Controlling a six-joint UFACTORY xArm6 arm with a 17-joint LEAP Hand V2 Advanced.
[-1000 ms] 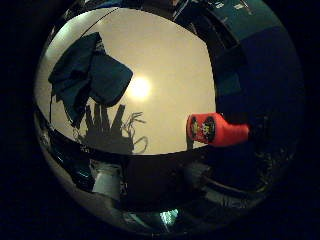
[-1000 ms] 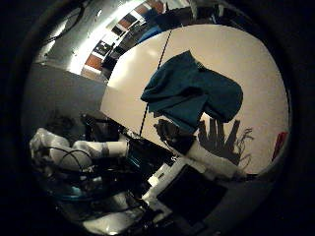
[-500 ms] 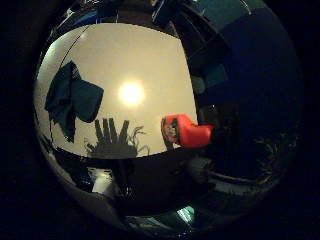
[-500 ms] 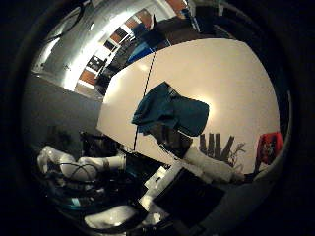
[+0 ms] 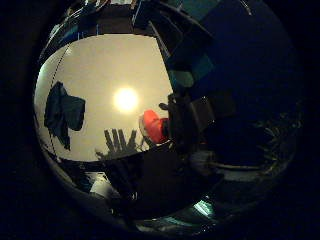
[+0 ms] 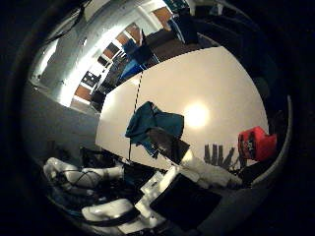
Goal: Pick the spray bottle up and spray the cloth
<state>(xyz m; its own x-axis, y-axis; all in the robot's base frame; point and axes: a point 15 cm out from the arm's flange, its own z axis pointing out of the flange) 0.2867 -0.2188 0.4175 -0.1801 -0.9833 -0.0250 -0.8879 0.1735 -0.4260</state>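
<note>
- The white table [image 6: 216,78] holds a red spray bottle [image 6: 256,143] and a teal cloth [image 6: 152,125] — well apart.
- The hand's [image 6: 197,169] fingers — straight, spread, holding nothing.

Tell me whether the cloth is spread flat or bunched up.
Bunched up: the teal cloth lies in a crumpled heap with folds and uneven edges on the white table, apart from the red spray bottle.

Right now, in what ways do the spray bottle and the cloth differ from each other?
The spray bottle is red and solid in shape; the cloth is dark teal, soft and crumpled. The bottle sits near the table's edge; the cloth lies apart from it, further along the tabletop. Both rest on the same pale table, untouched.
</note>
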